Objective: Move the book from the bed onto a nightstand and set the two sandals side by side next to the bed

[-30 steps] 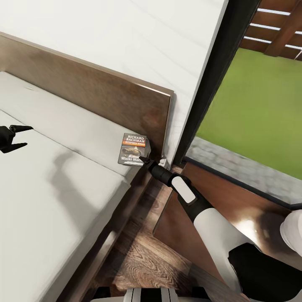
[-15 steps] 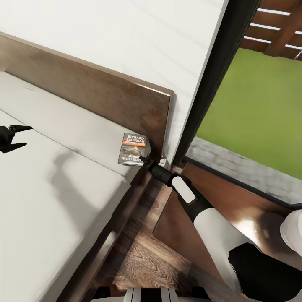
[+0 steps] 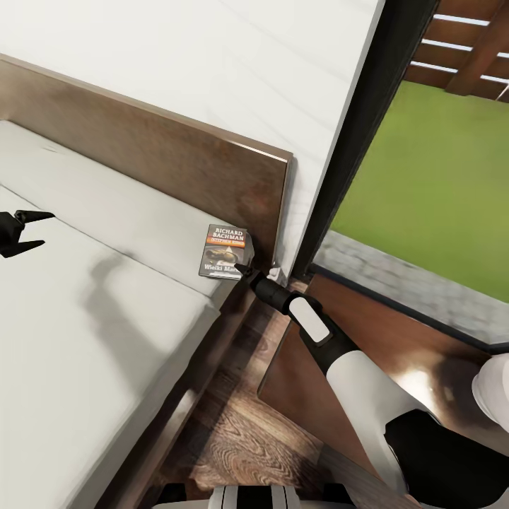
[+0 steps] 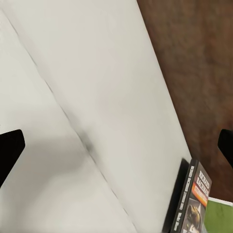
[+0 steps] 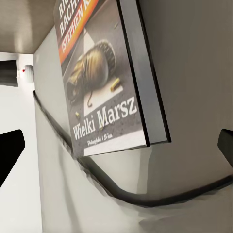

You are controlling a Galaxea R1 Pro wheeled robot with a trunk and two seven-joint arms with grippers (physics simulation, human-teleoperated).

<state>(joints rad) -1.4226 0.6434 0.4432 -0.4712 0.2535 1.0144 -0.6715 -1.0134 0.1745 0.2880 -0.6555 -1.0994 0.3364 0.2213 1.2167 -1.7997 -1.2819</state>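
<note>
The book (image 3: 225, 251) lies flat on the light-grey mattress of the bed (image 3: 106, 332), in the corner by the dark headboard (image 3: 177, 159). My right gripper (image 3: 244, 268) sits at the book's near corner, by the bed's edge. In the right wrist view it (image 5: 116, 145) is open, with the book (image 5: 102, 73) just ahead of its spread fingers. My left gripper (image 3: 21, 232) hovers open over the mattress far to the left. Its wrist view shows the book (image 4: 191, 204) at a distance. The nightstand (image 3: 417, 339) stands beside the bed under my right arm. The sandals are out of view.
A tall black-framed window (image 3: 367, 141) stands right of the headboard, with grass (image 3: 438, 184) outside. A narrow strip of wood-plank floor (image 3: 240, 431) runs between the bed frame and the nightstand. A white wall (image 3: 212, 63) rises behind the headboard.
</note>
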